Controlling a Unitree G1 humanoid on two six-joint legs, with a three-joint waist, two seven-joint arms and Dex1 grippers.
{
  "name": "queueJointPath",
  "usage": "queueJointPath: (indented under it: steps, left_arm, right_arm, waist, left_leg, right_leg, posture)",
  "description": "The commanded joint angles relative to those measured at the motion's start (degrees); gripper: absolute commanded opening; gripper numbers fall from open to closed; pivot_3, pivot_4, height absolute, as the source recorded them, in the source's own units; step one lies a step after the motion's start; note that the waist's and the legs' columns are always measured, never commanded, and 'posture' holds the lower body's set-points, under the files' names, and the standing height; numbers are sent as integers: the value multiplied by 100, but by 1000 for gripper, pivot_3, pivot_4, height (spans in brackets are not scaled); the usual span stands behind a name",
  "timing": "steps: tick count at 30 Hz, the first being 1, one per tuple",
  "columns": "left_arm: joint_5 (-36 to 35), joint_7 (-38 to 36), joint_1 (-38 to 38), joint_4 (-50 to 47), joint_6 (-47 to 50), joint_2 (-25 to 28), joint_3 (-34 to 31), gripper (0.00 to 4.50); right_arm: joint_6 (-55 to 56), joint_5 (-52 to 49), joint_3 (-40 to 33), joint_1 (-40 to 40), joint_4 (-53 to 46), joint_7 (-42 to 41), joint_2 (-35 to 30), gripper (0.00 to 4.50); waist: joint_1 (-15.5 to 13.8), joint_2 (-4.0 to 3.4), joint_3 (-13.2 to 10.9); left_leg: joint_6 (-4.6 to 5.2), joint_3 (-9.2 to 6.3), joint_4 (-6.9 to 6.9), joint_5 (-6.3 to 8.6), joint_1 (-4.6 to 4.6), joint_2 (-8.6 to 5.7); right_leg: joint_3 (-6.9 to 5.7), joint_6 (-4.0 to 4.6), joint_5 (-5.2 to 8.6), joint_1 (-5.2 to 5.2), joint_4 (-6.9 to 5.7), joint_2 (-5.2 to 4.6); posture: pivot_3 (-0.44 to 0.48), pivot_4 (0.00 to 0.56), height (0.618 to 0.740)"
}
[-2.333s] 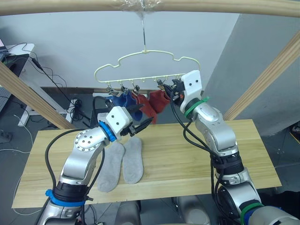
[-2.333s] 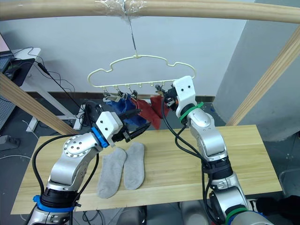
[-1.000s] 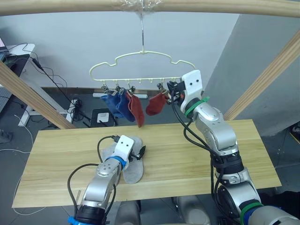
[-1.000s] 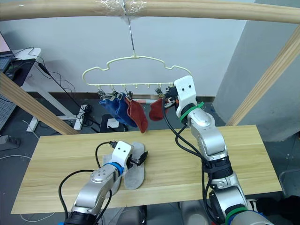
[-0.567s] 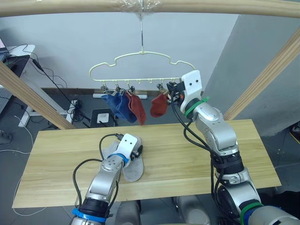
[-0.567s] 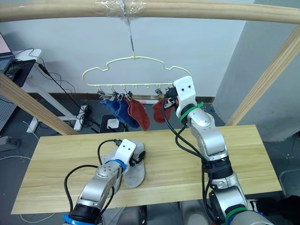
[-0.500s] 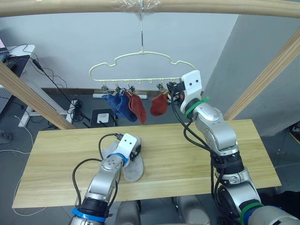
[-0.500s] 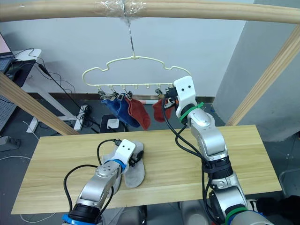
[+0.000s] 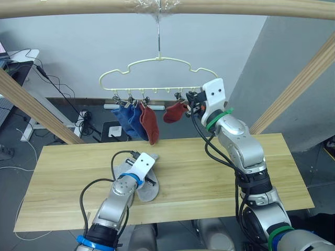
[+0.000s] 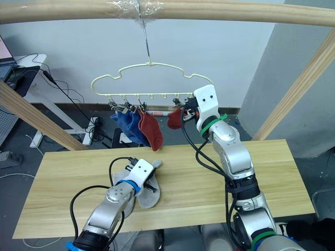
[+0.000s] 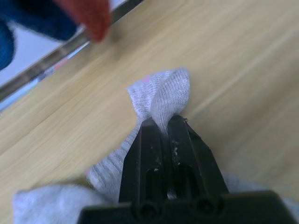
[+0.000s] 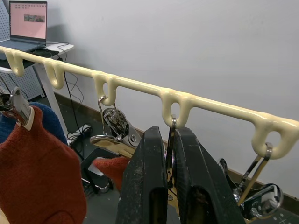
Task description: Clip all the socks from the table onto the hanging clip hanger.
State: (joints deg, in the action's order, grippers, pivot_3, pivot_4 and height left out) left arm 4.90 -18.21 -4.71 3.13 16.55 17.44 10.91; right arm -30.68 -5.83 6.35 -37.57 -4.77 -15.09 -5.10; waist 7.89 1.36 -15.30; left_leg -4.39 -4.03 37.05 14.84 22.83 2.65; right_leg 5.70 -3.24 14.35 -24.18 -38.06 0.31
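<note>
black fingers of the left gripper [image 11: 162,133] pinched together on a raised fold of a light grey sock [image 11: 163,95], low over the light wood table [image 9: 209,172]. second grey sock [image 9: 121,172] flat just beside it, both near the middle-left of the table top, partly under the left arm.

right gripper [image 12: 169,140] up at the clip hanger [image 9: 152,70], fingers close together with the thin wire stem of a metal clip [image 12: 172,122] in the narrow gap between them, directly below one of the pale yellow loops of the hanger's lower bar. another clip [image 12: 114,122] just beside it, jaws closed on the edge of a rust red sock [image 9: 174,111]. that sock hanging short, next to the right gripper's fingers.

further along the bar, toward the robot's left: second rust red sock [image 9: 149,124] hanging longer, touching two blue socks [image 9: 127,119] bunched together beside it. empty loops between the two red socks.

hanger hooked by its thin wire hook over a thick wooden rail [image 9: 235,7] running across the top. slanted wooden beams [image 9: 298,83] at either side. beyond the table, a grey wall, cables on the floor [image 9: 78,117] and a laptop [image 12: 28,18] on a side desk.
</note>
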Motion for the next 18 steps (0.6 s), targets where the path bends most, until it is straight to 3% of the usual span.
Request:
queueJointPath:
  steps: [1,8,18]
  left_arm:
    - [148,-261,39,-230,-1270,132,284,7]
    - [614,-193,-554,-98,-3190,125,591,7]
    - [926,-15,-1761,934,-3830,-236,594,7]
  right_arm:
    - [17,-53,-4,-59,-230,-46,6,0]
    - [12,-69,-36,-86,-241,-43,-5,0]
    - [-69,-124,-64,-81,-317,-49,17,0]
  waist:
    - [-2,0,0]
    - [-2,0,0]
    - [10,0,0]
  left_leg:
    - [0,0,0,0,1,0]
    - [0,2,0,0,2,-1]
    - [1,3,-2,0,5,-3]
  right_leg:
    - [0,0,0,-1,1,0]
    - [1,0,0,0,2,-3]
    - [0,0,0,-2,5,-2]
  posture:
    - [-131,249,740]
    - [-143,241,740]
    - [-148,241,740]
